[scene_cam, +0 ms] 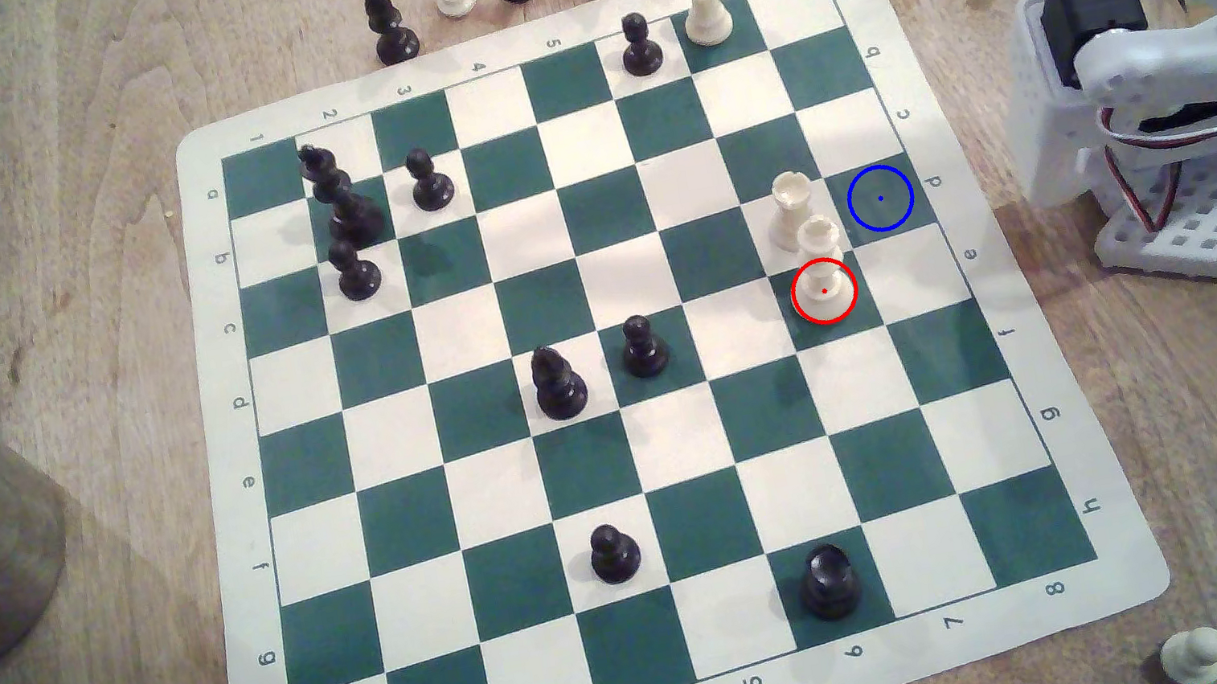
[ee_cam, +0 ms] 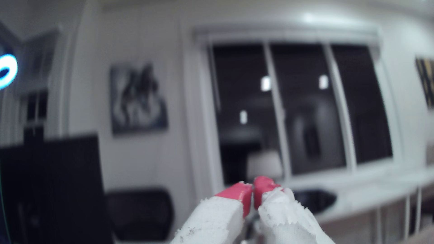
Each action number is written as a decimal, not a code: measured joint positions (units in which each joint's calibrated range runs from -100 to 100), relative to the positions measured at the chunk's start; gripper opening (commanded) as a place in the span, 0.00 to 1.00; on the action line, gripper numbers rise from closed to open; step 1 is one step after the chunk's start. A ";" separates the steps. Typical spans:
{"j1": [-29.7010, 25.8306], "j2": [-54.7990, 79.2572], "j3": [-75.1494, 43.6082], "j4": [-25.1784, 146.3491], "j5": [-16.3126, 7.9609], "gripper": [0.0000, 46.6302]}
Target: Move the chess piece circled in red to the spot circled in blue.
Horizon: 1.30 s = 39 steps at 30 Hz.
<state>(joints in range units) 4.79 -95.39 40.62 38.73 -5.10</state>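
Gripper (ee_cam: 253,187): the red-tipped jaws stand pressed together on nothing, aimed out at a blurred room and a dark window (ee_cam: 303,105), which suggests the arm (scene_cam: 1170,67) is folded at rest beside the board (scene_cam: 643,370) with the approach not yet begun. Well away from the jaws, the chess piece circled in red (scene_cam: 821,266) stands upright on its green square, a cream rook (scene_cam: 792,207) close behind it; the spot circled in blue (scene_cam: 880,198) lies bare one square off diagonally, towards the arm, so the carry looks short.

Overhead on board (scene_cam: 273,167) (wrist camera roomward)
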 measured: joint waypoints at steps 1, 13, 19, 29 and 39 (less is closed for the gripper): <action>-0.37 0.00 0.00 2.31 0.29 0.00; -1.62 2.35 0.00 36.65 0.93 0.00; -3.98 12.65 0.36 41.12 -3.32 0.00; -11.73 33.85 -2.44 42.39 -11.23 0.18; -15.63 38.71 -0.72 46.22 -11.48 0.31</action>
<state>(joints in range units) -10.84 -56.68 39.90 84.94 -16.58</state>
